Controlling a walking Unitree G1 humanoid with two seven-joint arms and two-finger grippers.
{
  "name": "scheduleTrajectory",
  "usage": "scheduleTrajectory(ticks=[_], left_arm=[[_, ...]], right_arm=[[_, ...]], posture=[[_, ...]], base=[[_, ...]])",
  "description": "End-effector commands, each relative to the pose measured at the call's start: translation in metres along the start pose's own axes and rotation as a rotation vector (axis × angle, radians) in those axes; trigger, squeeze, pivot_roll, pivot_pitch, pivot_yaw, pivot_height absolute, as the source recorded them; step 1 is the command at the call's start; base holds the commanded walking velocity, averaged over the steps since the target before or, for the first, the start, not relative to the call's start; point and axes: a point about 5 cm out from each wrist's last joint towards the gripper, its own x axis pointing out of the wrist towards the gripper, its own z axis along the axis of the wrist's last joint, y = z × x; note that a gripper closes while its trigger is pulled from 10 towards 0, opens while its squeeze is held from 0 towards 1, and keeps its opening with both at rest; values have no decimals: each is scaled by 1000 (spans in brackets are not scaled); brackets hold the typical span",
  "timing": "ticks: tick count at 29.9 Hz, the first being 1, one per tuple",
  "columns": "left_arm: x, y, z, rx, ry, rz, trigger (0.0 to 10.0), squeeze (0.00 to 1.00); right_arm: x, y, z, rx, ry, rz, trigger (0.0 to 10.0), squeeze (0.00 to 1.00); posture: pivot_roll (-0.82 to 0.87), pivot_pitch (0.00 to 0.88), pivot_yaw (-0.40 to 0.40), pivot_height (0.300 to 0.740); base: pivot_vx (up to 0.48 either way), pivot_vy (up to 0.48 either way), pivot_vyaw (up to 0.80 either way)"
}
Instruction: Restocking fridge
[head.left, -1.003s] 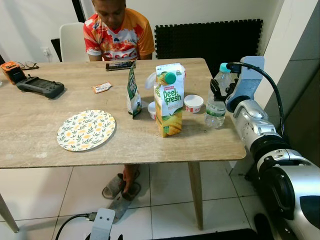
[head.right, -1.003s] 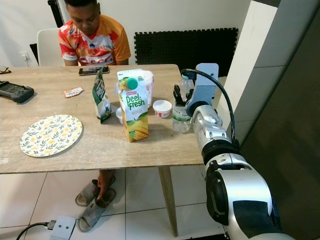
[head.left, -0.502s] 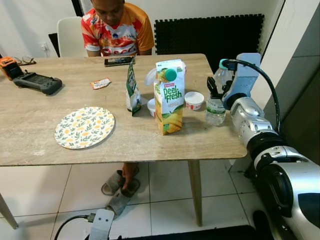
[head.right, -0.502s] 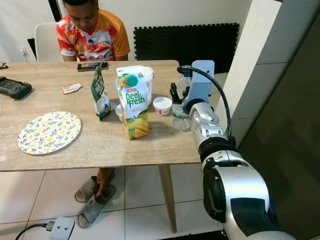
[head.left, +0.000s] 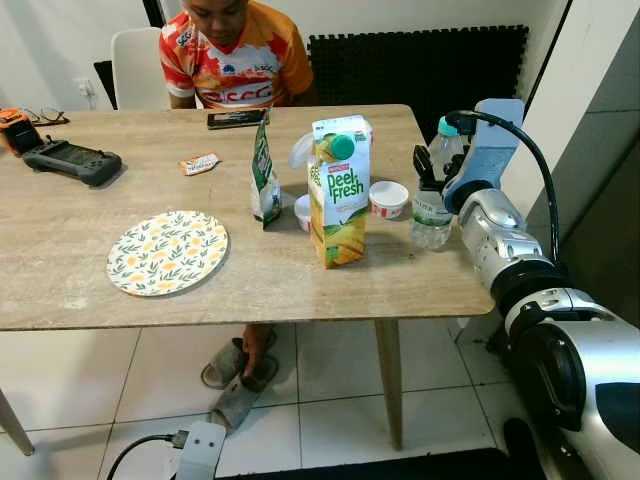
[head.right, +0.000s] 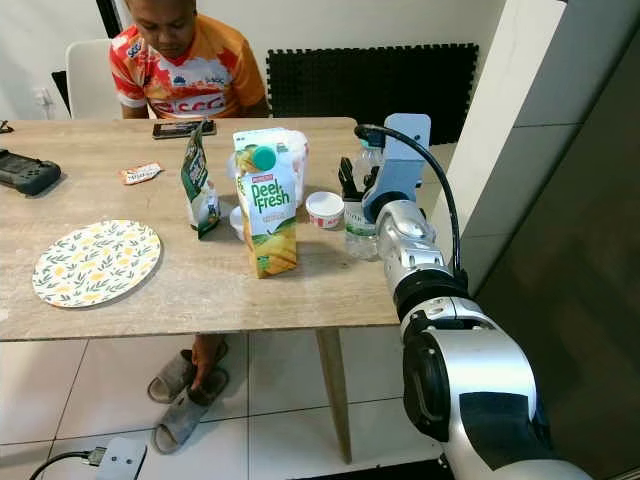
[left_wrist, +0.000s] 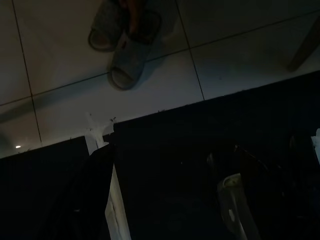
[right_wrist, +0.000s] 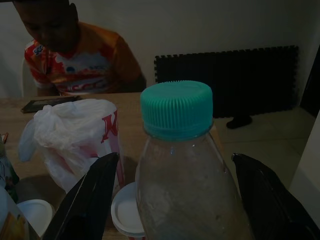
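Observation:
A clear water bottle (head.left: 432, 205) with a teal cap (right_wrist: 176, 109) stands near the right end of the wooden table (head.left: 80, 290). My right gripper (head.left: 430, 178) is at the bottle's neck, open, one black finger (right_wrist: 87, 200) on each side with a gap showing. To its left stand an orange Peel Fresh juice carton (head.left: 338, 190), a small white yoghurt cup (head.left: 388, 200), a second cup (head.left: 302, 212), a green pouch (head.left: 264, 180) and a white plastic bag (right_wrist: 75, 140). My left arm hangs idle over the dark floor.
A person (head.left: 235, 55) sits at the far side, with a phone (head.left: 238, 119) in front of them. A floral plate (head.left: 168, 252), a snack wrapper (head.left: 201, 163) and a black controller (head.left: 75, 162) lie to the left. Slippers (head.left: 240, 375) lie under the table. A white panel (head.left: 590, 90) rises on the right.
The head view has shifted slightly, so the table sits a little higher in the picture. My right gripper stays around the bottle, which has not moved.

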Motion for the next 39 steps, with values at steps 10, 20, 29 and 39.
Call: scheduleTrajectory(ticks=[10,20,29,39], left_arm=[[-4,3,-10,14,48,-2,10000,0],[-2,2,-8,12,47,-1,10000,0],[5,-4,-1,-1,41,0,10000,0],[7,-9,0,-9,43,-6,10000,0]], right_arm=[[0,1,-1,25,4,-2,0,0],[-1,-1,-3,44,-3,-2,0,0],[-5,-23,2,74,-64,-21,0,0],[-11,-36,18,112,-113,120,0,0]], posture=[[91,276,9,740],[84,249,6,740],[50,213,16,740],[40,212,10,740]], base=[[0,0,0],[0,0,0],[0,0,0],[0,0,0]])
